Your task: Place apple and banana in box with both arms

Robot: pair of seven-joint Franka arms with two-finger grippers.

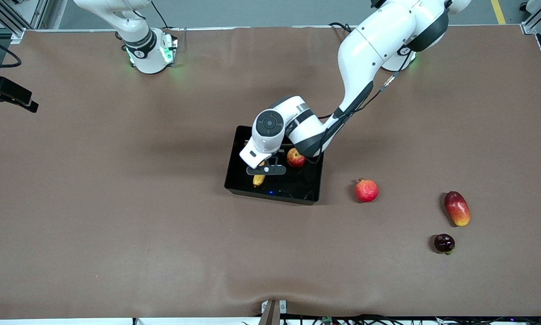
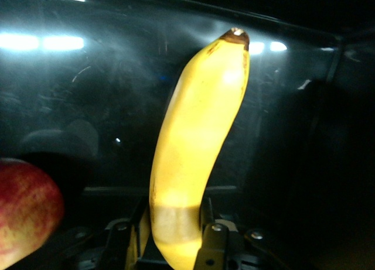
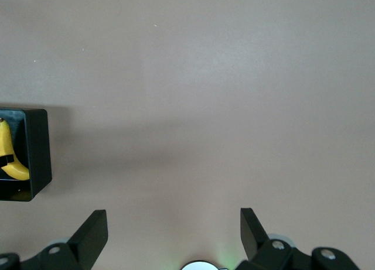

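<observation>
The black box (image 1: 275,197) sits mid-table. The apple (image 1: 295,158) lies in it toward the left arm's end and shows red in the left wrist view (image 2: 23,211). The banana (image 1: 258,180) lies low in the box beside the apple. My left gripper (image 1: 265,170) reaches down into the box. In the left wrist view the gripper (image 2: 174,223) is opening around the banana (image 2: 199,135) near one end, over the glossy box floor (image 2: 88,94). My right gripper (image 3: 173,223) is open and empty above bare table; the box corner (image 3: 38,147) and the banana (image 3: 9,159) show at the edge of that view.
A red crowned fruit (image 1: 366,190), a red-yellow mango (image 1: 457,208) and a small dark fruit (image 1: 444,243) lie on the brown table toward the left arm's end, nearer the front camera than the box. The right arm stays raised near its base (image 1: 148,49).
</observation>
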